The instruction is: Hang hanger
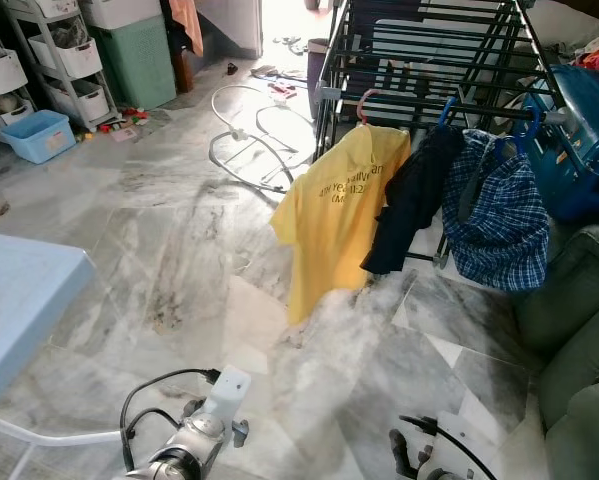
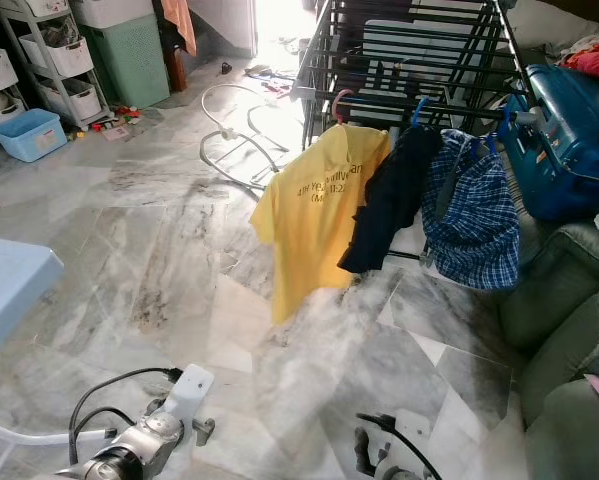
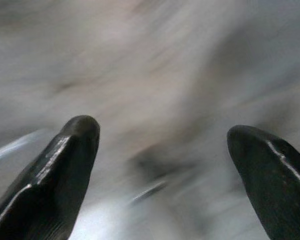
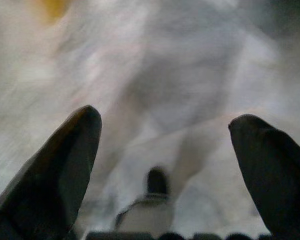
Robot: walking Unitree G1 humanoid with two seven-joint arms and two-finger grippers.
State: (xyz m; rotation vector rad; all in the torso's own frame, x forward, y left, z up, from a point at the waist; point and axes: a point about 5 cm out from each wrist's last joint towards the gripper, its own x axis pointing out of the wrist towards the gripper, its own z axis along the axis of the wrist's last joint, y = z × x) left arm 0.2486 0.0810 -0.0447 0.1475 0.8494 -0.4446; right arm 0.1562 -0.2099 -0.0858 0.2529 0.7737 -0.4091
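At upper right, 3 garments hang on the black drying rack point(image 1: 419, 60); the yellow shirt point(image 1: 334, 215) hangs from a pink hanger point(image 1: 363, 103), probably light, stiff plastic, best gripped below the hook. Left gripper point(image 3: 160, 150) and right gripper point(image 4: 162, 145) hang low, spread, empty.

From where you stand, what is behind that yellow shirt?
Behind the yellow shirt stands a black drying rack, and a pink hanger hook pokes out above its collar. The shirt covers the rest of the hanger and the rack's lower bars.
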